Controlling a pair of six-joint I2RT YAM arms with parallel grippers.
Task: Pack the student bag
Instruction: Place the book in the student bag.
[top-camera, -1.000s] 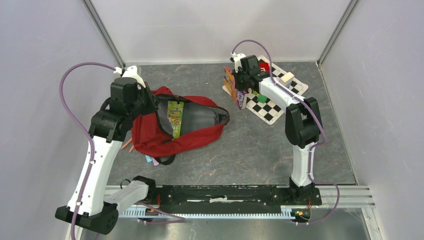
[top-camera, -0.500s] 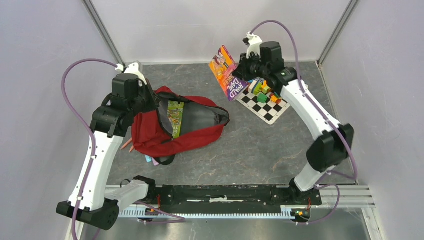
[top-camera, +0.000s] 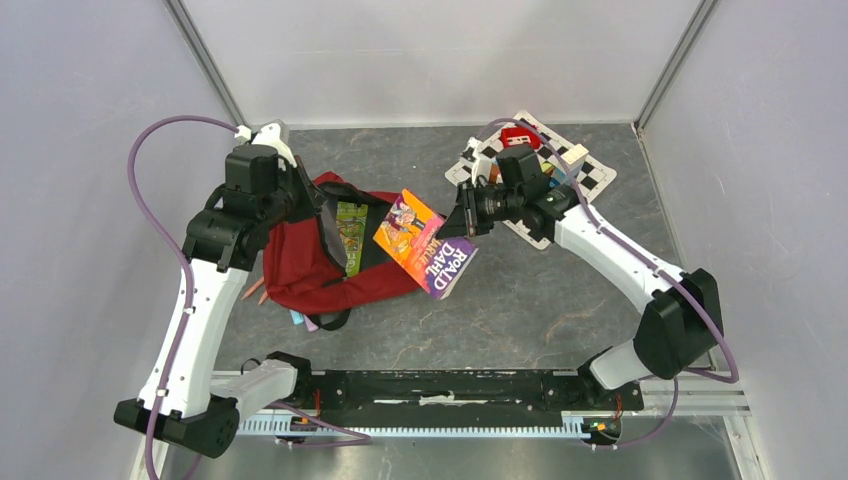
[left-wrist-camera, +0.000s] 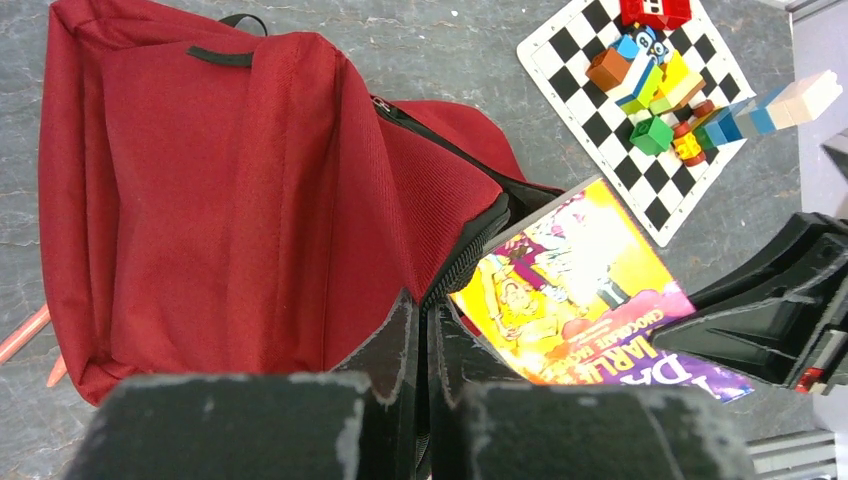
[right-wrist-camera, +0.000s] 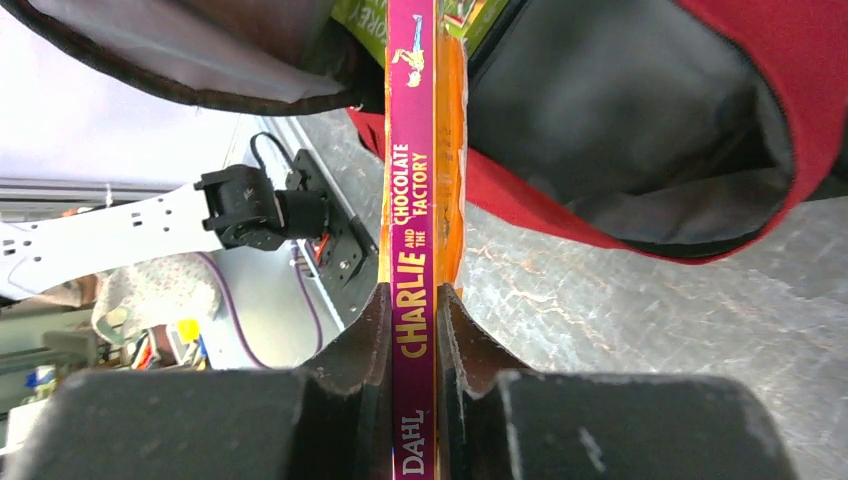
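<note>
Right hand (top-camera: 464, 222) with book (top-camera: 425, 243) now over student bag (top-camera: 298, 268)

Lab robot cell: white panel walls (top-camera: 430, 55), metal mounting rail (top-camera: 450, 388).

Bright, even, diffuse light fills the overhead view. Shadows under the arms are faint and soft, and the corner posts at 11 and 1 o'clock lean outward from lens distortion. In the left wrist view the student bag (left-wrist-camera: 200, 200) weave is crisp, while the left gripper (left-wrist-camera: 422, 310) at 6 o'clock is a grainy blur. In the right wrist view the Roald Dahl book (right-wrist-camera: 412, 180) spine reads sharply, the right gripper (right-wrist-camera: 412, 295) is soft, and the bag's lining toward 2 o'clock lies in shade.
</note>
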